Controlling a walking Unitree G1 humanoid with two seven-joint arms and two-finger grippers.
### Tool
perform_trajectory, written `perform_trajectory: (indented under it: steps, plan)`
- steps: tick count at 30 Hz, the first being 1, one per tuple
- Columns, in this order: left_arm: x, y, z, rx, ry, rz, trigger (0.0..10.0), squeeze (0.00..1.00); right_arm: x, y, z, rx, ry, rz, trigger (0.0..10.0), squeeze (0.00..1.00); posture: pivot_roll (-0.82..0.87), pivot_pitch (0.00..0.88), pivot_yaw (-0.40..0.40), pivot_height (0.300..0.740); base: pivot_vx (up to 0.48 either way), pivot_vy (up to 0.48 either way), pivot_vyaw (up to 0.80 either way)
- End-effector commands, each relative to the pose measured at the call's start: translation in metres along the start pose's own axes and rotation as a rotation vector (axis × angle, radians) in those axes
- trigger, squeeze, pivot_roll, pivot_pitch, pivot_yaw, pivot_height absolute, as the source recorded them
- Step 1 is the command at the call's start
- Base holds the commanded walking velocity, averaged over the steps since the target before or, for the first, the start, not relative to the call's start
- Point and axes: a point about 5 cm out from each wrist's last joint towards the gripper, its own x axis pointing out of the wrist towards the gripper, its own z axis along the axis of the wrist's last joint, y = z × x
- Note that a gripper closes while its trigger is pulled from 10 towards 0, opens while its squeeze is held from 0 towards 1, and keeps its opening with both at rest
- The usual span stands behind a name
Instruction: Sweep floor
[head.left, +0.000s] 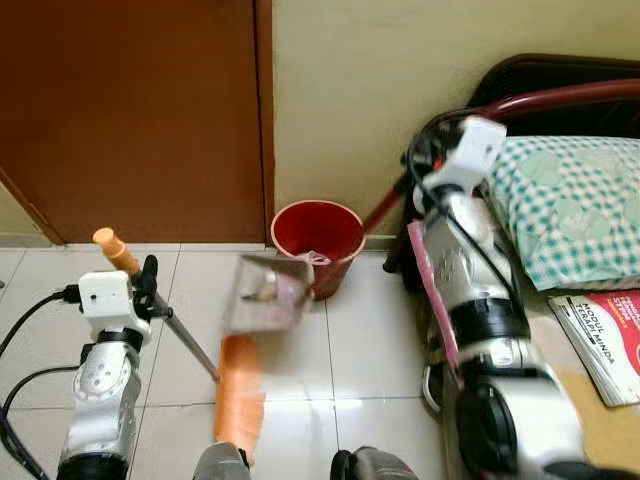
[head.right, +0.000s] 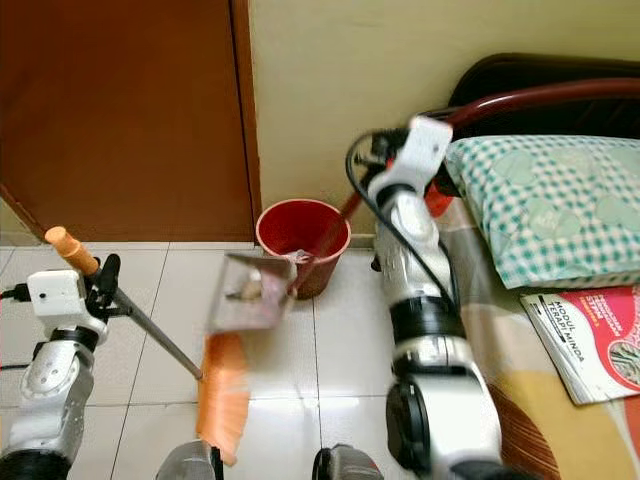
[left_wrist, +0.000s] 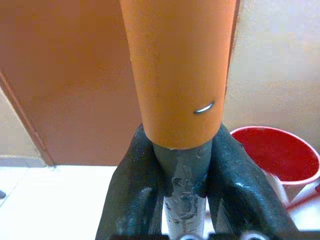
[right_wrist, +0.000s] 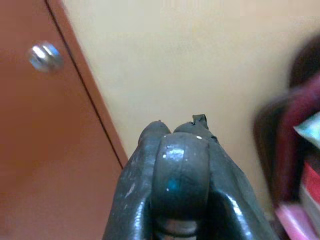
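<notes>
With my left gripper (left_wrist: 185, 200) clamped on the broom (head.left: 238, 395) and my right gripper (right_wrist: 180, 165) pinching the dustpan (head.left: 268, 293) handle, the pan hung tilted at the red bucket (head.left: 318, 240), so I judged tipping the sweepings in came next.

A brown door (head.left: 130, 110) meets a cream wall (head.left: 400, 90) above glossy white floor tiles (head.left: 360, 340); a bed (head.right: 560, 400), perhaps patterned orange, carries a checked pillow (head.left: 570, 200).

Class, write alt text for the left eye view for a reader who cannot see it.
The robot's left pincer grips an orange broom on white floor tiles, while its right arm tilts a metal dustpan beside a red bucket against the wall, near a brown door.
</notes>
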Motion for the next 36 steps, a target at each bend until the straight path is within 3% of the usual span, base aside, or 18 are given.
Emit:
perform_trajectory:
  steps: [1, 8, 12, 16, 18, 19, 20, 22, 24, 31, 36]
  plan:
    - [-0.008, 0.005, -0.017, 0.090, 0.085, 0.010, 10.0, 0.00, 0.008, 0.009, 0.019, 0.062, -0.061, 0.028, 10.0, 0.00, 0.07, 0.039, -0.051, 0.740, 0.000, 0.000, 0.00]
    - [-0.004, -0.002, -0.017, 0.074, 0.075, -0.005, 10.0, 0.00, 0.025, 0.025, 0.061, 0.039, -0.196, 0.060, 10.0, 0.00, 0.07, 0.035, -0.051, 0.740, 0.000, 0.000, 0.00]
    - [-0.003, -0.008, -0.015, 0.066, 0.064, -0.025, 10.0, 0.00, 0.026, 0.036, 0.093, -0.180, -0.371, 0.133, 10.0, 0.00, 0.08, 0.035, -0.051, 0.740, 0.000, 0.000, 0.00]
    - [-0.002, -0.010, -0.017, 0.064, 0.066, -0.032, 10.0, 0.00, 0.024, 0.049, 0.101, -0.349, -0.461, 0.211, 10.0, 0.00, 0.07, 0.037, -0.050, 0.740, 0.000, 0.000, 0.00]
    - [-0.001, -0.010, -0.017, 0.062, 0.064, -0.036, 10.0, 0.00, 0.023, 0.052, 0.100, -0.389, -0.480, 0.226, 10.0, 0.00, 0.07, 0.037, -0.050, 0.740, 0.000, 0.000, 0.00]
    - [-0.001, -0.012, -0.016, 0.056, 0.059, -0.042, 10.0, 0.00, 0.020, 0.058, 0.099, -0.465, -0.511, 0.262, 10.0, 0.00, 0.07, 0.037, -0.050, 0.740, 0.000, 0.000, 0.00]
    - [-0.001, -0.012, -0.016, 0.056, 0.059, -0.042, 10.0, 0.00, 0.020, 0.058, 0.099, -0.465, -0.511, 0.262, 10.0, 0.00, 0.07, 0.037, -0.050, 0.740, 0.000, 0.000, 0.00]
    - [0.001, -0.014, -0.015, 0.055, 0.053, -0.050, 10.0, 0.00, 0.013, 0.070, 0.087, -0.612, -0.564, 0.347, 10.0, 0.00, 0.07, 0.038, -0.049, 0.740, 0.000, 0.000, 0.00]
    - [0.002, -0.015, -0.014, 0.055, 0.049, -0.053, 10.0, 0.00, 0.007, 0.079, 0.072, -0.689, -0.580, 0.416, 10.0, 0.00, 0.08, 0.039, -0.050, 0.740, 0.000, 0.000, 0.00]
    - [0.003, -0.016, -0.013, 0.052, 0.041, -0.044, 10.0, 0.00, -0.014, 0.094, 0.020, -0.861, -0.589, 0.581, 10.0, 0.00, 0.08, 0.044, -0.055, 0.740, 0.000, 0.000, 0.00]
    - [0.005, -0.016, -0.012, 0.054, 0.039, -0.041, 10.0, 0.00, -0.023, 0.101, -0.004, -0.874, -0.562, 0.648, 10.0, 0.00, 0.10, 0.042, -0.056, 0.740, 0.000, 0.000, 0.00]
